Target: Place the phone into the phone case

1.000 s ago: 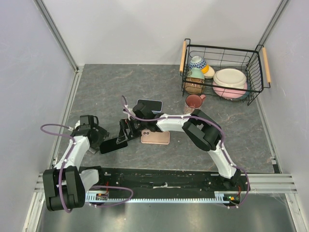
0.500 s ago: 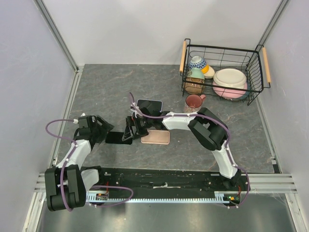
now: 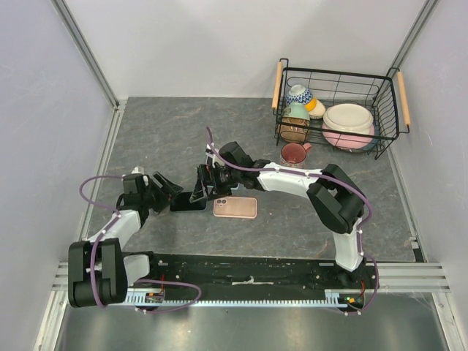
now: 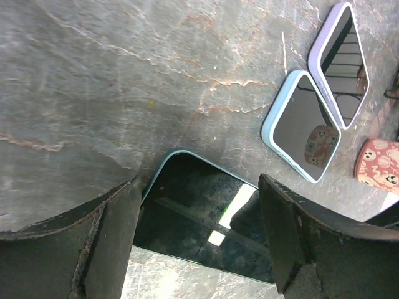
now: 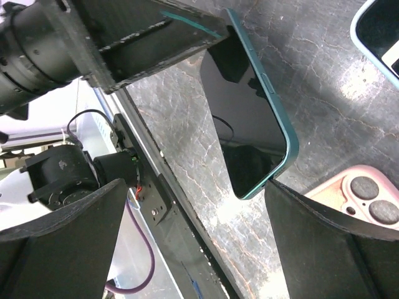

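Note:
A dark phone (image 3: 189, 203) with a teal rim lies between the two arms, screen up. It shows between my left fingers in the left wrist view (image 4: 199, 224) and in the right wrist view (image 5: 246, 118). My left gripper (image 3: 172, 194) (image 4: 199, 230) is shut on its sides. My right gripper (image 3: 202, 189) (image 5: 196, 193) is open at the phone's other end, one finger (image 5: 324, 237) touching its corner. A pink case-like piece (image 3: 235, 208) (image 5: 365, 193) with two camera rings lies just right of the phone.
A light-blue-rimmed slab (image 4: 302, 128) and a lavender-rimmed one (image 4: 341, 62) lie beyond the phone, under my right arm in the top view. A pink mug (image 3: 294, 154) stands near a wire basket (image 3: 387, 110) of bowls at the back right.
My left gripper has carried the dark phone up and to the right, toward the pink piece. My right arm has drawn back to the right, its gripper now at the phone's right end.

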`<action>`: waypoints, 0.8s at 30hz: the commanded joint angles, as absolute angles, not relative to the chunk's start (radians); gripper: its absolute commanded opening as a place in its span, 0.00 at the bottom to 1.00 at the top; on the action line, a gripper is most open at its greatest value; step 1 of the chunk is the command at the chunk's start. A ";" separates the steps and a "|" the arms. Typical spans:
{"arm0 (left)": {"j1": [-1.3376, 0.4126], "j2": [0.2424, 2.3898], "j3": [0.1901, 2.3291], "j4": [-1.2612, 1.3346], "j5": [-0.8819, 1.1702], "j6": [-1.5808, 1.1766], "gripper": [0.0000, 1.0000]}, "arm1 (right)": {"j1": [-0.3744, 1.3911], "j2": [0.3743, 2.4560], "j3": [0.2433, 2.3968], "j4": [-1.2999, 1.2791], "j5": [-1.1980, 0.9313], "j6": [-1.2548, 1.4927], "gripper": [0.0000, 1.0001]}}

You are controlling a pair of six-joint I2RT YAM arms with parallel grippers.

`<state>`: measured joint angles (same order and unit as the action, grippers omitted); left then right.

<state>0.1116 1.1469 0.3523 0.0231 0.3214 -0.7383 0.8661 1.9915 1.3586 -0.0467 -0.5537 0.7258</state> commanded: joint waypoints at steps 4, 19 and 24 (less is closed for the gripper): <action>-0.073 1.245 0.363 0.029 0.489 -0.767 0.82 | 0.848 1.884 1.260 0.081 -0.557 0.719 0.98; -0.236 1.381 0.449 0.042 0.417 -0.807 0.82 | 0.750 1.778 1.034 0.064 -0.479 0.683 0.98; -0.235 1.371 0.478 -0.040 0.359 -0.756 0.82 | 0.726 1.729 0.980 0.061 -0.459 0.683 0.98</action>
<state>-0.2150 1.3605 0.4686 0.1322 0.3336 -0.7567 0.7414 1.8011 1.0050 -0.0086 -0.4904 0.7021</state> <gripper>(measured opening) 0.823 0.982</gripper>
